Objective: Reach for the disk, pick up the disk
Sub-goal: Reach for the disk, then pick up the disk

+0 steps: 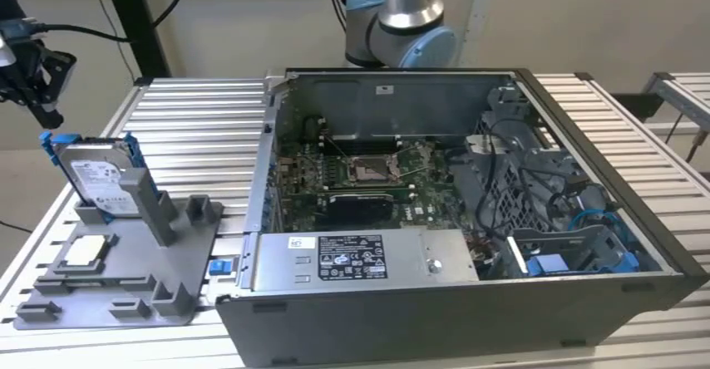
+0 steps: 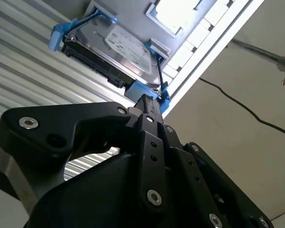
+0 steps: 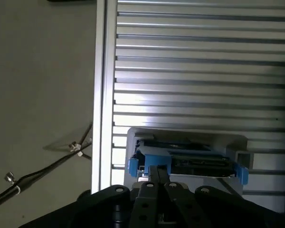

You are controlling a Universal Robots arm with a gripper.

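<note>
exterior view: the gripper (image 1: 50, 118), fingers pressed together on nothing, hangs apart from the upright disk (image 1: 106, 174), at its eleven o'clock; the disk stands in a grey holder (image 1: 122, 302).

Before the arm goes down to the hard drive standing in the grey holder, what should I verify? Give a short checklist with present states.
1. The silver-grey hard drive with blue rails stands upright in the grey plastic holder: ok.
2. The black tool is apart from the drive: ok.
3. Tool open: not ok, looks shut.
4. Nothing between tool and drive: ok.
5. Tool centred over drive: cannot tell.
</note>
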